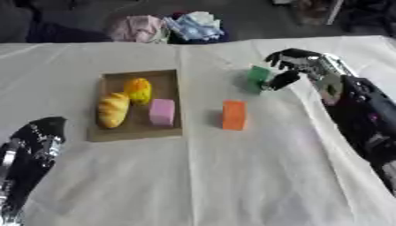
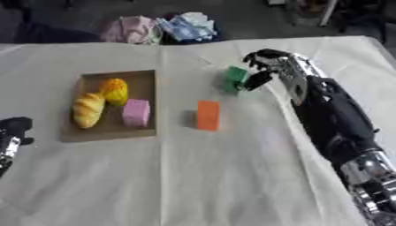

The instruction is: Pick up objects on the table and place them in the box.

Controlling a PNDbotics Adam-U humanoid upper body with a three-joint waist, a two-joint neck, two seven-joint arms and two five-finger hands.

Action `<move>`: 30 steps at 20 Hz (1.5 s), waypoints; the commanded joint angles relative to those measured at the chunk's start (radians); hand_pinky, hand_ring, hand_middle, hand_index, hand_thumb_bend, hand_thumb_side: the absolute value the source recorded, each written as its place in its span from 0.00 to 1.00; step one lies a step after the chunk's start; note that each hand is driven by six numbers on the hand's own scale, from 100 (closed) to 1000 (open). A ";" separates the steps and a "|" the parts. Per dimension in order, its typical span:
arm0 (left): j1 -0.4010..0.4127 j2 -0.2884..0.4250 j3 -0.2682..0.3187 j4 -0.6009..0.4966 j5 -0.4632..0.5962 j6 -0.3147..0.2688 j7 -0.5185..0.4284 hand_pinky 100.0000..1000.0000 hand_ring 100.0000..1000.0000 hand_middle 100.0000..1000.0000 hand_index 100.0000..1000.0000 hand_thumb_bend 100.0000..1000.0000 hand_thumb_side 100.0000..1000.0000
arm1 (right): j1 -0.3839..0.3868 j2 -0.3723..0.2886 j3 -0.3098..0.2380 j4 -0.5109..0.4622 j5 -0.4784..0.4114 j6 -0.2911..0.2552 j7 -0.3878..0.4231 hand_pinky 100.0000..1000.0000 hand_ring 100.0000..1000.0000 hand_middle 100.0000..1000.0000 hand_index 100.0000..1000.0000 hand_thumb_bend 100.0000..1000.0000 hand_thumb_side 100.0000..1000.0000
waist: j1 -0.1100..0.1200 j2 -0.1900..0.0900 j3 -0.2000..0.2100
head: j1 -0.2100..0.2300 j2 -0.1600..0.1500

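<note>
My left hand [image 1: 31, 145] rests idle at the lower left, its fingers relaxed, holding nothing. Next comes the shallow brown box [image 1: 131, 130], already carrying a bread roll [image 1: 113, 109], a yellow-orange fruit-like thing [image 1: 139, 89] and a pink block [image 1: 161, 111]. To its right an orange block [image 1: 234, 114] stands alone on the white tablecloth [image 1: 232, 176], well apart from either hand. Farther right and a little beyond it sits the green block [image 2: 235, 79], and my right hand [image 2: 272, 66] is at it, fingers curled over its top and thumb on its near side. Whether they already pinch it I cannot quite tell; they look to be touching. The block seems light and stiff, probably foam or wood, with flat faces, so I would hold it by two opposite sides.
</note>
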 commanded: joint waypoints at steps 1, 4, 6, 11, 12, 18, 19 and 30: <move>-0.008 0.015 0.003 -0.014 0.002 -0.001 -0.002 0.72 0.81 0.69 0.72 0.08 0.53 | -0.019 -0.008 -0.003 -0.001 0.011 -0.008 -0.018 0.79 0.78 0.71 0.83 0.17 0.30 | 0.002 -0.021 0.003 | -0.003 -0.003; -0.008 0.014 0.003 -0.014 0.002 -0.001 -0.002 0.72 0.81 0.69 0.72 0.08 0.53 | -0.019 -0.002 -0.002 0.000 0.019 -0.014 -0.036 0.78 0.75 0.64 0.76 0.12 0.22 | 0.003 -0.021 0.004 | -0.004 -0.003; -0.008 0.014 0.004 -0.014 0.002 -0.001 -0.001 0.72 0.81 0.69 0.72 0.08 0.53 | -0.019 0.001 -0.002 -0.001 0.024 -0.015 -0.054 0.76 0.72 0.58 0.70 0.08 0.17 | 0.003 -0.021 0.005 | -0.004 -0.002; -0.007 0.014 0.004 -0.014 0.003 -0.001 -0.001 0.73 0.81 0.69 0.72 0.08 0.53 | -0.023 0.002 -0.003 -0.016 0.027 -0.015 -0.117 0.73 0.66 0.47 0.58 0.01 0.05 | 0.002 -0.021 0.005 | -0.002 -0.003; -0.007 0.013 0.005 -0.014 0.003 -0.001 -0.001 0.73 0.81 0.69 0.72 0.08 0.53 | -0.025 0.001 -0.003 -0.021 0.025 -0.014 -0.131 0.72 0.65 0.45 0.57 0.00 0.03 | 0.002 -0.021 0.005 | -0.001 -0.003; -0.005 0.014 0.005 -0.013 0.003 -0.001 -0.001 0.73 0.81 0.69 0.72 0.08 0.54 | -0.058 0.003 0.006 -0.066 -0.012 -0.018 -0.161 0.71 0.64 0.43 0.55 0.00 0.01 | 0.001 -0.024 0.007 | 0.000 0.000; -0.004 0.013 0.005 -0.013 0.003 -0.001 -0.001 0.73 0.81 0.69 0.72 0.08 0.54 | -0.068 0.008 0.009 -0.073 -0.017 -0.020 -0.160 0.71 0.63 0.42 0.55 0.00 0.01 | 0.001 -0.025 0.007 | 0.000 0.000; -0.012 0.008 -0.005 -0.016 0.009 -0.003 -0.012 0.73 0.81 0.69 0.72 0.07 0.53 | -0.170 0.145 0.041 -0.066 -0.011 -0.052 -0.132 0.70 0.64 0.45 0.59 0.00 0.07 | 0.011 -0.020 0.045 | -0.028 -0.008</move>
